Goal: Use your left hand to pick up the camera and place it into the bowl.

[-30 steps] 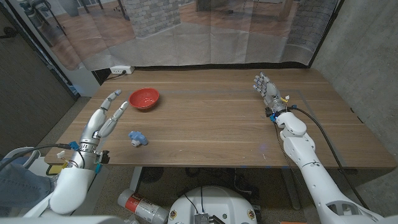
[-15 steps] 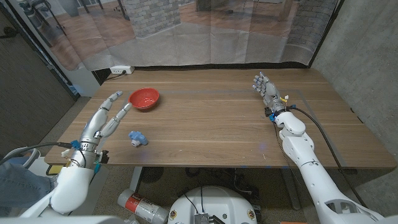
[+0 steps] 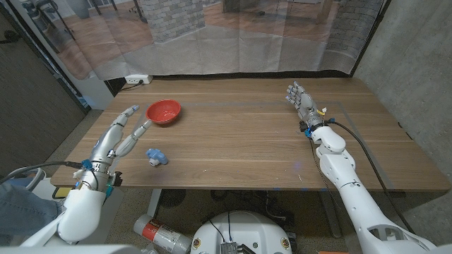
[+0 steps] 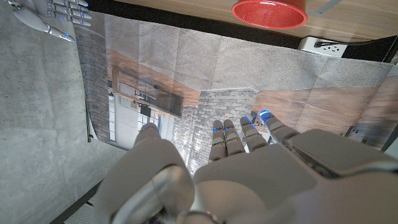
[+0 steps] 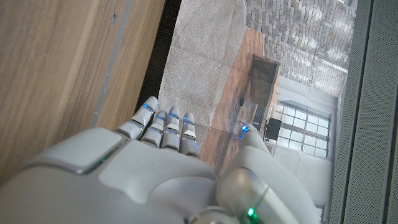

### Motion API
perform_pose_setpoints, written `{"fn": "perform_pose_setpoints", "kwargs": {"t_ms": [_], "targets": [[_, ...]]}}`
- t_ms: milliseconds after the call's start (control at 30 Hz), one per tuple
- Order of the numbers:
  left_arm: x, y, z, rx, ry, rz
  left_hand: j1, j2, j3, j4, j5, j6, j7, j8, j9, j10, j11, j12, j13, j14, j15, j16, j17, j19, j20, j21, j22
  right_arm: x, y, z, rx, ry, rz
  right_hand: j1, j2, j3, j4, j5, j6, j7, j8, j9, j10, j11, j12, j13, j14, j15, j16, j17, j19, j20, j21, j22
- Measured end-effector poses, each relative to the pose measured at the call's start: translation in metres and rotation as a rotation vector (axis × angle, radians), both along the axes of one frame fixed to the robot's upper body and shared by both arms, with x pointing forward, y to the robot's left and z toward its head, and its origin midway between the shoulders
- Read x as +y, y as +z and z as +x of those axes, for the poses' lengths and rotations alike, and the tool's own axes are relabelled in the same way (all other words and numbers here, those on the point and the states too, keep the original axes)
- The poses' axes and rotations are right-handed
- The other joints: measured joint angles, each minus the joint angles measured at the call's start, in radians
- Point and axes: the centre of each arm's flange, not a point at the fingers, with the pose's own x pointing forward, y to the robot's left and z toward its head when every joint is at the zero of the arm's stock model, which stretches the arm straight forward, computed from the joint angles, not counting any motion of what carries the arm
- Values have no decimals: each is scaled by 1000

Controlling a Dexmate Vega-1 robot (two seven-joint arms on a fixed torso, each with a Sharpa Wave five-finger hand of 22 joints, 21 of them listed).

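Note:
A small blue toy camera lies on the wooden table near its front left. A red bowl sits behind it toward the back left. My left hand hovers open over the table's left edge, fingers spread and pointing toward the bowl, just left of the camera and holding nothing. My right hand stands open at the right of the table, fingers extended, nothing in it.
A white power strip lies beyond the table's back left corner. A sheet printed with a room scene hangs behind the table, and grey panels stand at both sides. Bare wood stretches between the camera and my right hand.
My left hand has drifted slightly forward toward the bowl and a little lower. The camera, the bowl and my right hand have not moved.

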Motion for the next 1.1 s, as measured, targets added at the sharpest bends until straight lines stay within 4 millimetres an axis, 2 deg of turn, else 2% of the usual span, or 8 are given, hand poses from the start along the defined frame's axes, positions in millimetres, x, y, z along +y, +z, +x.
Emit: {"fn": "perform_pose_setpoints", "kwargs": {"t_ms": [367, 533, 867, 1100], "targets": [[1, 1, 0, 8, 41, 19, 51, -17, 3, -30, 0, -14, -14, -6, 0, 5, 5, 0, 5, 9, 1, 0, 3, 58, 76, 8, 0, 2, 1, 1, -1, 2, 0, -1, 1, 0, 0, 0, 4, 4, 0, 0, 0, 0, 0, 0, 0, 0, 0, 0, 0, 0, -5, 0], [1, -1, 0, 15, 77, 30, 63, -20, 3, -38, 0, -9, -19, -6, 0, 18, 11, 0, 5, 24, -4, 0, 3, 85, 103, 15, 0, 2, 1, 2, -2, 3, 1, -1, 1, 0, 0, 0, 4, 4, 0, 0, 0, 0, 0, 0, 0, 0, 0, 0, 4, -4, -7, 0], [-2, -2, 0, 23, 117, 48, 92, -23, 3, -55, 0, 16, -52, -1, 5, 41, 30, 5, 10, 47, 7, 8, 8, 104, 121, 15, 5, 3, 2, 5, 0, 8, 1, -1, 1, 0, 0, 0, 6, 1, 0, 0, 0, 0, 0, 0, 0, 0, 0, 0, 4, -4, -11, 0], [-5, 0, -2, 34, 145, 60, 97, -29, 0, -58, 0, 22, -57, -1, 5, 48, 30, 8, 10, 56, 16, 8, 8, 112, 122, 15, 5, 3, 2, 6, -1, 11, -1, -1, 1, 4, -4, 0, 7, 0, 0, 0, 0, 0, 0, 0, 0, 0, 0, 0, 10, 2, -15, 0]]}}
